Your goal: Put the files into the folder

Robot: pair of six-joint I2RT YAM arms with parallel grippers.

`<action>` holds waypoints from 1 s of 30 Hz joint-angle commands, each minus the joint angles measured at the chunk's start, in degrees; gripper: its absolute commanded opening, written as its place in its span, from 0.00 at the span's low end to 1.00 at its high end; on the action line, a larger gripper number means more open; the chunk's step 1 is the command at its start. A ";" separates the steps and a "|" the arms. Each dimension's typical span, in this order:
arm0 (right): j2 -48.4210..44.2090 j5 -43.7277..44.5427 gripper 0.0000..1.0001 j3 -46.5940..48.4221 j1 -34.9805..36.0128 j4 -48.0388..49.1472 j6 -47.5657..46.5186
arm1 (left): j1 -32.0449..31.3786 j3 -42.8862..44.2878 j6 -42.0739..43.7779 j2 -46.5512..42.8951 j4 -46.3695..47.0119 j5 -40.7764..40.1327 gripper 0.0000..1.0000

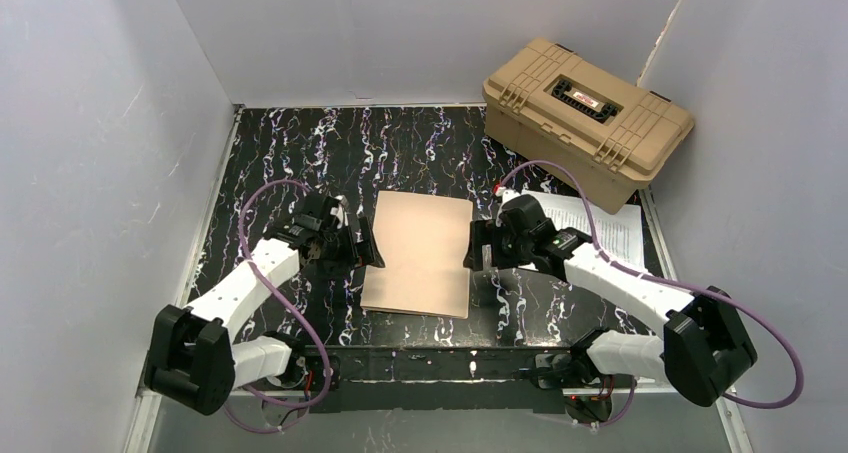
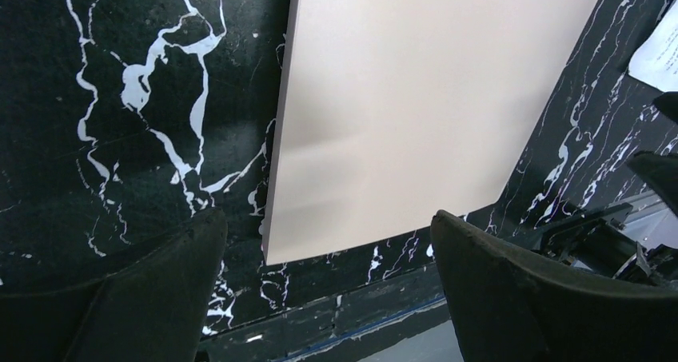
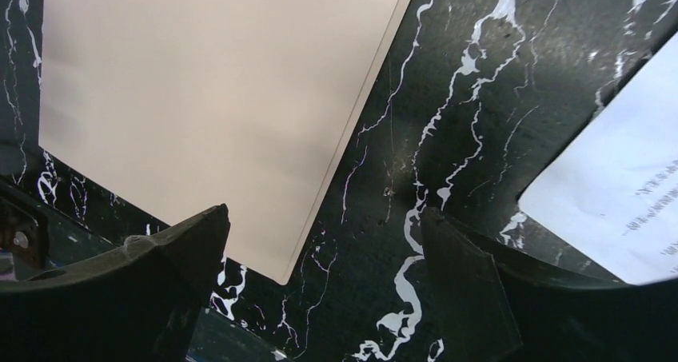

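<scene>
The tan folder [image 1: 420, 253] lies closed and flat on the black marbled table; it also shows in the left wrist view [image 2: 424, 106] and the right wrist view [image 3: 208, 98]. The white printed files [image 1: 612, 228] lie to the right of it, partly under my right arm, and a corner shows in the right wrist view [image 3: 616, 210]. My left gripper [image 1: 362, 245] is open and empty at the folder's left edge. My right gripper [image 1: 478, 249] is open and empty at the folder's right edge, between folder and files.
A bulky tan plastic case with latches [image 1: 587, 118] stands at the back right, next to the files. White walls close in the left, back and right sides. The table's front edge [image 1: 430, 358] runs just before the arm bases.
</scene>
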 commanded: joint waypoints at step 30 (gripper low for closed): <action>2.84 -5.42 0.98 -15.75 0.36 23.60 19.13 | -9.83 -6.85 -8.25 14.02 20.07 8.14 0.98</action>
